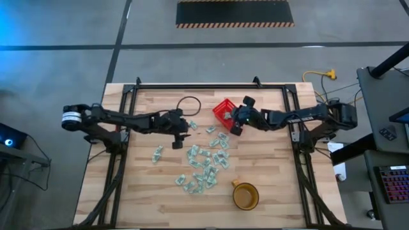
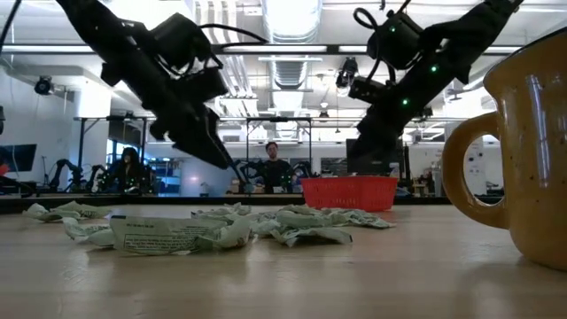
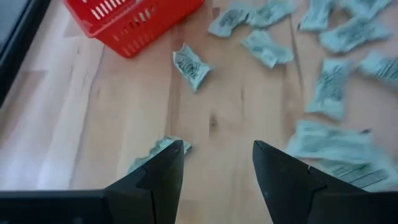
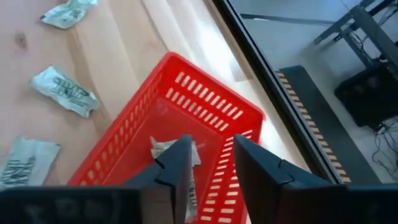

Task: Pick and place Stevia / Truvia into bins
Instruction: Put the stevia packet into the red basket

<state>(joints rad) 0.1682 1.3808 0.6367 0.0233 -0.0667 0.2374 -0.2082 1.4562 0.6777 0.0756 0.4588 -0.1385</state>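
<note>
Several pale green and white Stevia sachets point(image 1: 206, 163) lie flat and scattered on the wooden table. The red basket point(image 1: 223, 110) stands past them, toward the far edge. My left gripper point(image 1: 183, 133) hangs open above the table left of the heap. In the left wrist view its fingers point(image 3: 217, 158) straddle bare wood, and one sachet point(image 3: 158, 149) peeks out beside one finger. My right gripper point(image 4: 211, 158) is open over the basket point(image 4: 186, 106), and a sachet point(image 4: 163, 147) lies inside the basket below its fingers. The basket point(image 2: 349, 191) also shows in the low view.
An amber-brown cup point(image 1: 245, 195) stands near the table's near edge, right of the heap. A black cable loop point(image 1: 188, 104) sticks out from my left arm above the table. Black frame rails point(image 1: 128, 121) run along the table's sides. People sit in the room beyond point(image 2: 276, 168).
</note>
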